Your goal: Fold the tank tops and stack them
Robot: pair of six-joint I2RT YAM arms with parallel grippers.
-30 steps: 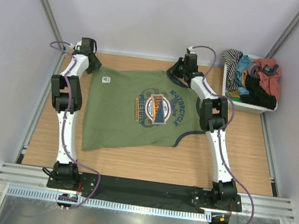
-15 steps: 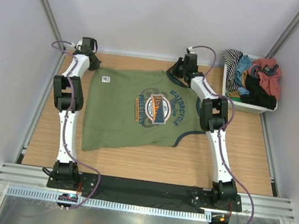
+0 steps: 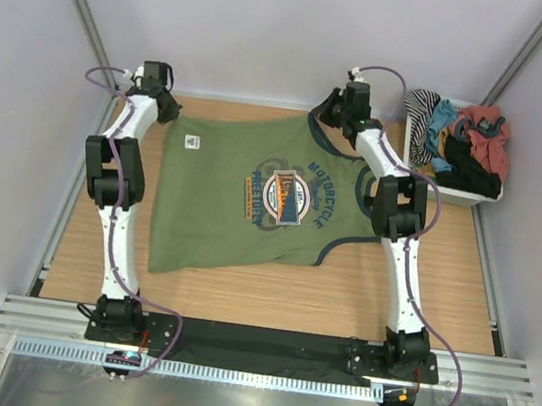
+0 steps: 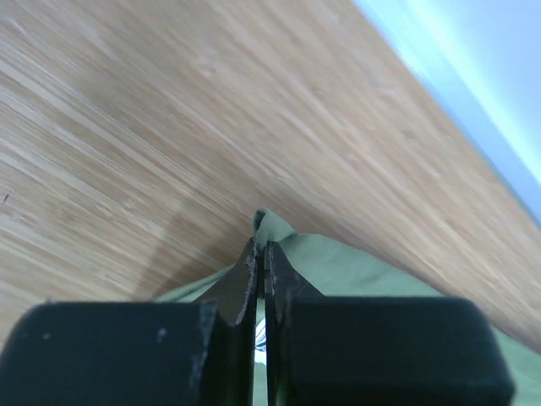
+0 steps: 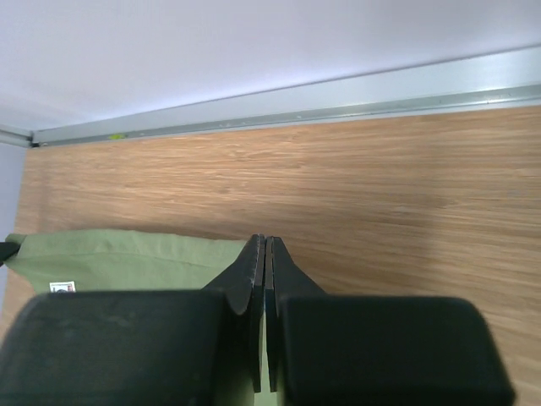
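Note:
The olive green tank top [image 3: 241, 199] lies spread flat on the wooden table, with a printed badge on its chest. My left gripper [image 3: 169, 116] is shut on its far left corner, and a tip of green cloth [image 4: 272, 227] pokes out past the fingertips [image 4: 260, 247]. At the far right of the top, by the neck strap, my right gripper [image 3: 319, 117] is shut on the cloth edge [image 5: 127, 254], with green showing between its jaws [image 5: 266, 244]. A black tank top [image 3: 470, 175] lies bunched in the bin.
A white bin [image 3: 444, 195] at the far right holds striped, teal and red garments. The back wall and its metal rail [image 5: 338, 101] run just beyond both grippers. Bare wood lies between the top and the arm bases.
My left gripper has shut on the top's far left corner. Both grippers have moved up a little.

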